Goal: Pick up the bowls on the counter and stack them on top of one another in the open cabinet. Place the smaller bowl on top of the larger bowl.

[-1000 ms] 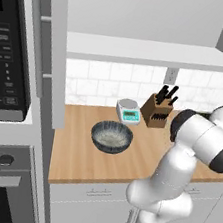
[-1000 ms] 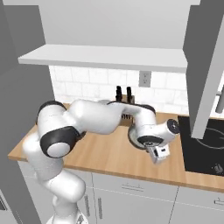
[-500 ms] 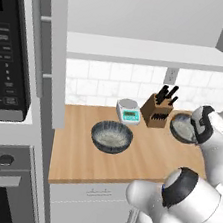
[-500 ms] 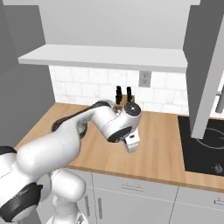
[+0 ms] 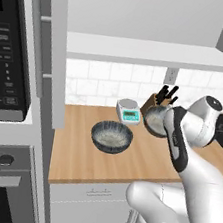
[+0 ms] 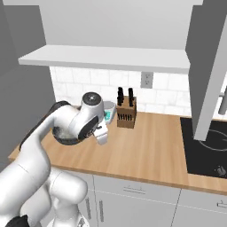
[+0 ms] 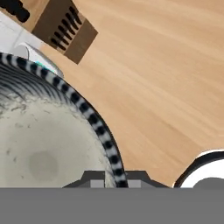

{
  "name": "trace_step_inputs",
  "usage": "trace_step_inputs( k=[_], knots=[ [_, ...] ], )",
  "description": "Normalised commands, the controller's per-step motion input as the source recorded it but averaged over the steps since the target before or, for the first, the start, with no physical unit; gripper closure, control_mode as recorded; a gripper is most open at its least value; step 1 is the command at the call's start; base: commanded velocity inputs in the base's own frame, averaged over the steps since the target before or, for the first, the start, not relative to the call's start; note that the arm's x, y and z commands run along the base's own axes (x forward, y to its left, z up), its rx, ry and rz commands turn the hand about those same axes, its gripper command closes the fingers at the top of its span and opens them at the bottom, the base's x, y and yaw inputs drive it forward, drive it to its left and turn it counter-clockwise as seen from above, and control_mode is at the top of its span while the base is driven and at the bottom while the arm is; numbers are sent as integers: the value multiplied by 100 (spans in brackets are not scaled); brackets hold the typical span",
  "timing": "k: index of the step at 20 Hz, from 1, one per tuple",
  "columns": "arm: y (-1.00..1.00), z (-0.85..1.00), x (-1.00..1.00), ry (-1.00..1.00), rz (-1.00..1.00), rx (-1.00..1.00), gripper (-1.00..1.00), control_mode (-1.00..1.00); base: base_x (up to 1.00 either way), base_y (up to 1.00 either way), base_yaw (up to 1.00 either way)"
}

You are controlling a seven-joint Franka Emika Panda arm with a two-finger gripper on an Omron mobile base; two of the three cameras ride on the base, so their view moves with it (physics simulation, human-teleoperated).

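Note:
The larger bowl [image 5: 111, 136], dark with a pale speckled inside, rests on the wooden counter [image 5: 100, 167] in front of the kitchen scale. My gripper [image 5: 165, 123] is shut on the rim of the smaller bowl [image 5: 155, 121], holding it tilted above the counter just right of the scale. In the hand view the smaller bowl [image 7: 48, 144] is seen from very close, and its striped rim runs down between my fingertips [image 7: 99, 177]. In the right base view the gripper [image 6: 101, 134] hangs below the wrist, over the counter [image 6: 146, 150]. The open cabinet shelf [image 5: 152, 53] runs overhead.
A white-and-teal kitchen scale [image 5: 128, 111] and a knife block [image 5: 161, 102] stand by the tiled wall. The long grey cabinet door [image 5: 48, 48] hangs open beside the black microwave [image 5: 9, 47]. The black stovetop [image 6: 206, 146] lies at the right.
The arm has swung around and carried the smaller bowl leftward across the counter, from near the stovetop side toward the scale. The larger bowl has not moved.

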Motion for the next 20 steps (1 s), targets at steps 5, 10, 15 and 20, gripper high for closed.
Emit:
trace_step_inputs(
  k=[5,10,15,20],
  knots=[
    [95,6,0,2,6,-12,100,-100,0,0,0],
    [82,-2,21,0,0,-13,100,-100,0,0,0],
    [24,-6,32,4,0,3,100,-100,0,0,0],
    [0,-1,28,19,7,18,100,-100,0,0,0]
  ],
)
